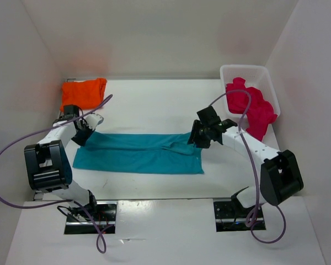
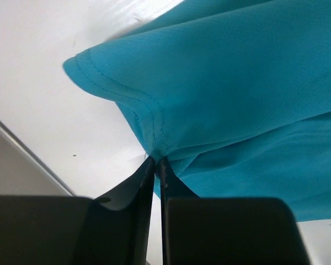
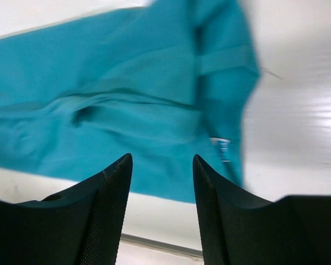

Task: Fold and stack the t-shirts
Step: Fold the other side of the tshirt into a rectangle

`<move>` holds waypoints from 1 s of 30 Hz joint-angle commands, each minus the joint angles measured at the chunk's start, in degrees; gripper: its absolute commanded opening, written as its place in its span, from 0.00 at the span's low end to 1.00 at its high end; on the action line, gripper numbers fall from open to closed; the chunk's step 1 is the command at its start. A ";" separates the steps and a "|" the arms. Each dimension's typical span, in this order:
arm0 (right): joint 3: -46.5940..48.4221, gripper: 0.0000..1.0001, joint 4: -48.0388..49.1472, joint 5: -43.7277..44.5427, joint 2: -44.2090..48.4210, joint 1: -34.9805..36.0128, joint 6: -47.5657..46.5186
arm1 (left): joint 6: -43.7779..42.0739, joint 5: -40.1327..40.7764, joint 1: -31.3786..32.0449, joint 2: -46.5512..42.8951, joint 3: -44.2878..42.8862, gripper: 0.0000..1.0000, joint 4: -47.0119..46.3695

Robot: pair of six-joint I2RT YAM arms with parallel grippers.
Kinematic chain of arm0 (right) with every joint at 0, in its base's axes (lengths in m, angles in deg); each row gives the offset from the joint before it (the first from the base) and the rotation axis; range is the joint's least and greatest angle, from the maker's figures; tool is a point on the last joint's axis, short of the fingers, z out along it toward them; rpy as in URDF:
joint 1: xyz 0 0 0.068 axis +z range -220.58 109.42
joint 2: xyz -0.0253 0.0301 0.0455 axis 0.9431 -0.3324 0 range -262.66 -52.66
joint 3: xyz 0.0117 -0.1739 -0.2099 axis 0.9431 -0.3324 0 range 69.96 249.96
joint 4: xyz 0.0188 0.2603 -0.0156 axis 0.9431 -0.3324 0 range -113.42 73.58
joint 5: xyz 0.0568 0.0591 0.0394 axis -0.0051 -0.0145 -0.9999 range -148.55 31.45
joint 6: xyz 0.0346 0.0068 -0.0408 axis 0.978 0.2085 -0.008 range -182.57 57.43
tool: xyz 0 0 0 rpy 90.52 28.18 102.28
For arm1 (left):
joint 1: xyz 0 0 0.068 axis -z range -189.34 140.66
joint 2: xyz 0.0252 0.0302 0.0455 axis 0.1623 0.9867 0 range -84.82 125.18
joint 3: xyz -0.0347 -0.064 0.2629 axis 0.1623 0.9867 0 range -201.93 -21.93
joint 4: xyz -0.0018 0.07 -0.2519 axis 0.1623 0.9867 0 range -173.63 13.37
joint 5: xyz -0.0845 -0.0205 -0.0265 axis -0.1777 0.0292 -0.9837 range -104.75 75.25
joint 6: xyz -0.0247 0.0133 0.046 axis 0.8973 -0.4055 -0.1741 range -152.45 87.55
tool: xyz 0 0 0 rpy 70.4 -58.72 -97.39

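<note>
left gripper (image 2: 158, 161) pinching teal shirt (image 1: 138, 157) hem, right gripper (image 3: 162, 158) spread apart above it

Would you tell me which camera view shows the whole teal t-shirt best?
The top external view: the teal t-shirt lies in full as a long band. The left wrist view shows only a hemmed corner pinched between the left fingers; the right wrist view shows one blurred end.

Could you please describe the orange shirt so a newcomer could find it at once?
Look at the white table and go to its far left corner. The orange shirt lies there as a compact bundle. It alone is orange: the teal shirt lies spread across the middle, and the pink shirt spills out of the basket at the far right.
</note>
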 commanded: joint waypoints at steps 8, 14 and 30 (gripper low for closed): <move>20.15 0.20 4.45 3.64 -15.00 5.92 -5.06 | 6.99 6.97 0.02 -1.11 -2.86 0.57 -0.78; 26.83 0.03 4.98 2.07 -25.11 5.93 -7.87 | 11.03 12.77 0.02 -2.35 -3.38 0.72 -0.78; 13.14 0.00 5.68 -3.65 -20.20 12.95 -5.95 | 17.10 14.56 -0.50 -1.81 -12.25 0.81 4.75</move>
